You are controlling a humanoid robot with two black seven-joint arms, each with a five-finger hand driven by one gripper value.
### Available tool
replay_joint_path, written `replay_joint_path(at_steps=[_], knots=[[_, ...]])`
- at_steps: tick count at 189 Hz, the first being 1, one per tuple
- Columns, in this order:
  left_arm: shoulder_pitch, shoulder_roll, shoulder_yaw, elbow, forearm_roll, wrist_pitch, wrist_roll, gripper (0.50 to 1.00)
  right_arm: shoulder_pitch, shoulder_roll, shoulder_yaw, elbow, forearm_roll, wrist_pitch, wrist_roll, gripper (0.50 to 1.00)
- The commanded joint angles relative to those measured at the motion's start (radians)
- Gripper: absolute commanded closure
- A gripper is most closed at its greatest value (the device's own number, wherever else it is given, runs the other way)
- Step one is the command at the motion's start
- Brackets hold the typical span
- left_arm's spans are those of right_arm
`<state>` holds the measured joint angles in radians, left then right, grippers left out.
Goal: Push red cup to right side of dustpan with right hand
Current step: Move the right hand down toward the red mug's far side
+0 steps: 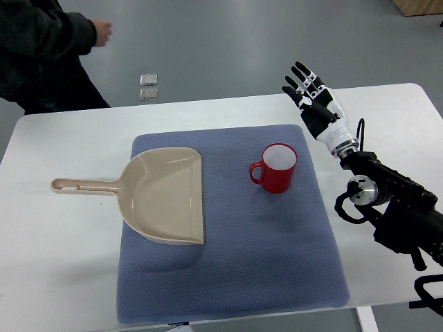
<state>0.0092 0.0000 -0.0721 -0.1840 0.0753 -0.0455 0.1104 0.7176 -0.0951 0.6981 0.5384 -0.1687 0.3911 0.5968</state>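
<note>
White bench (62, 242) carried a blue mat (277, 277), beige dustpan (166, 197) and red cup (275, 168); right hand (311, 97) hovered beyond, fingers spread, empty.

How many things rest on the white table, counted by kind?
Mat: 1, blue mat
Dustpan: 1, beige dustpan
Cup: 1, red cup
Total: 3
The right hand hovers open and holds nothing.
</note>
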Motion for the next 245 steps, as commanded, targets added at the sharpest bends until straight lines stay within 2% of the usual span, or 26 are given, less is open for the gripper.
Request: replay_joint_path(at_steps=[1,39,77,103,147,201,245], knots=[[0.0,0.0,0.003,-0.002,0.001,-0.001,0.002,0.5,0.0,0.0,0.0,0.0,0.0,0.0,0.0,0.566],[0.0,0.0,0.0,0.0,0.001,0.001,0.0,0.5,0.002,-0.005,-0.019,0.003,-0.012,0.008,0.0,0.564],[0.0,0.0,0.0,0.0,0.001,0.001,0.0,0.5,0.006,-0.026,-0.063,0.008,-0.064,0.104,-0.002,0.564],[0.0,0.0,0.0,0.0,0.001,-0.001,0.0,0.5,0.005,-0.084,-0.117,0.015,-0.216,0.13,0.0,0.564],[0.0,0.0,0.0,-0.002,0.001,-0.001,0.0,0.5,-0.001,-0.172,-0.123,0.029,-0.393,0.218,0.006,0.564],[0.0,0.0,0.002,-0.002,0.001,-0.001,0.0,0.5,-0.012,-0.258,-0.137,0.049,-0.508,0.22,0.012,0.564],[0.0,0.0,0.002,-0.002,0.001,-0.001,0.002,0.5,-0.017,-0.264,-0.189,0.052,-0.575,0.22,0.014,0.564]])
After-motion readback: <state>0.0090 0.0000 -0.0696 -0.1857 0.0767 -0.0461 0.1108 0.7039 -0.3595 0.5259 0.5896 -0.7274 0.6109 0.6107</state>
